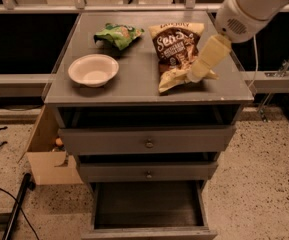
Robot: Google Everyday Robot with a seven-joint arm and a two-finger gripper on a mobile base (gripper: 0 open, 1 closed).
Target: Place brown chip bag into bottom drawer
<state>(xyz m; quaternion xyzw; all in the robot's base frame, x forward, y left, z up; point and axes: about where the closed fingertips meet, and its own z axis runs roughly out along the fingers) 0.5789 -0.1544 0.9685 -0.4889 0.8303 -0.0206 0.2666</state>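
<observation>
**Gripper at the brown bag's near end**

One cream gripper [195,75] hangs at the near tan end of the single crinkly dark-brown chip bag [176,51], which lies just beneath it on the grey cabinet [144,86]. Whether the gripper is spread or closed cannot be told. One crumpled green bag [118,34] and one round white bowl [93,70] lie farther left. Of three drawers below, only the bottom drawer [149,206] is open.

You see the brown chip bag [176,49] lying flat on the cabinet top [134,84], the gripper [193,76] at its right edge; the bottom drawer [149,206] is open.
</observation>
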